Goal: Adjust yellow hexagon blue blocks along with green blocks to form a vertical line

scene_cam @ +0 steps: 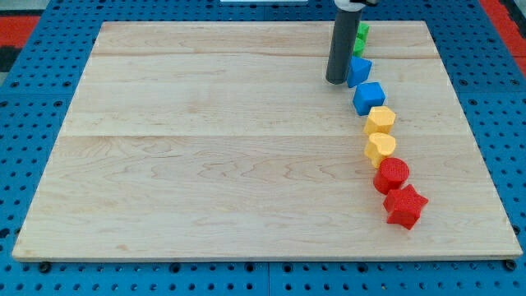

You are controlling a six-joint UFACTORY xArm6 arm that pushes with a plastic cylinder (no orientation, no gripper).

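My tip (336, 80) stands near the view's top right, touching or just left of a blue block (359, 71). Green blocks (361, 36) show partly behind the rod, above that blue block. Below it lies a blue cube (369, 98), then the yellow hexagon (380, 120), then a yellow heart-shaped block (380, 149). These form a line slanting slightly to the right as it runs down the view.
A red cylinder (392, 175) and a red star (405, 205) continue the line toward the view's bottom right. The wooden board (205, 148) rests on a blue pegboard surface.
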